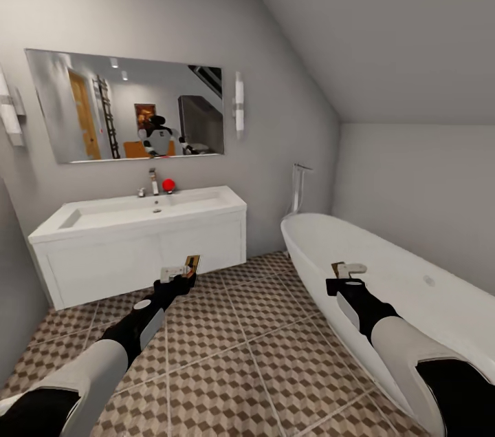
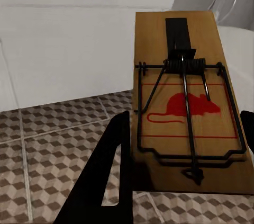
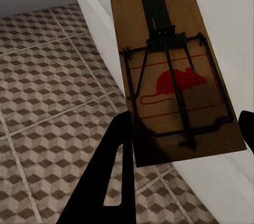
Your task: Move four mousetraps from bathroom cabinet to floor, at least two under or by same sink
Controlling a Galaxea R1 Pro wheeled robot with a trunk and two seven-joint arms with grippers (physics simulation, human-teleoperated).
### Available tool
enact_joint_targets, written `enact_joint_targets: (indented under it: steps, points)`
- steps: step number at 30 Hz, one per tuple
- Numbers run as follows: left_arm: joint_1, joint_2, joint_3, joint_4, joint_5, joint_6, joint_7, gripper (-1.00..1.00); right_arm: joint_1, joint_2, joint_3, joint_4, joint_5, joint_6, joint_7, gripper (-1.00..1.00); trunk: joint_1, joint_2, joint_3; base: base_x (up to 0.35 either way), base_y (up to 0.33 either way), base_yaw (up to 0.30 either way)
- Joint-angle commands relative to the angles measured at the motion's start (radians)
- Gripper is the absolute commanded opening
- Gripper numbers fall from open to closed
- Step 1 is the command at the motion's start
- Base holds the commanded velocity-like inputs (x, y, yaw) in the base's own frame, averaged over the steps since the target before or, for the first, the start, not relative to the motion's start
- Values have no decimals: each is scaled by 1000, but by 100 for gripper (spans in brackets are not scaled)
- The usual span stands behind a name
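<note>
Your left gripper (image 1: 180, 276) is clamped on a mousetrap (image 1: 192, 265), its fingers closed in just to the width of the wooden base, held in the air over the floor (image 1: 227, 361) in front of the sink (image 1: 137, 213). Your right gripper (image 1: 346, 279) is doing the same with a second trap (image 1: 349, 270), carried beside the rim of the bathtub (image 1: 412, 285). From the head camera both traps are small and hard to read, but you get the whole room: the mirror (image 1: 127, 105), the tap (image 1: 152, 182), a red item (image 1: 168, 184) by it, the white vanity doors. The left wrist camera brings the left trap (image 2: 185, 113) close: the wire bar, the spring coil, a red mouse printed on the wood, a black finger (image 2: 111, 176) along its edge, the vanity (image 2: 69, 49) behind and tiles (image 2: 47, 144) below. The right wrist camera shows the right trap (image 3: 177, 81) the same way, tilted, half over tiles (image 3: 53, 86), half over the tub wall (image 3: 222, 181).
</note>
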Motion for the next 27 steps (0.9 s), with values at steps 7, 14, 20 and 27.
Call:
enact_joint_targets:
  steps: [7,14,20,27]
  points:
    - [-1,0,-6,4,11,-5,1,-100,0,-1,9,-3,-8,7,-6,-100,0,-1,-1,31,0,276]
    - [-1,0,-5,11,10,-5,1,-100,0,-1,9,-3,-8,7,-7,-100,0,-1,-1,217,-4,78]
    - [-1,-1,-4,15,8,-4,2,-100,0,-1,9,-3,-7,7,-7,-100,0,-1,-1,297,-56,7]
    - [-1,-1,-4,15,8,-4,4,-100,0,-1,9,-3,-7,7,-7,-100,0,-1,-1,305,-71,1]
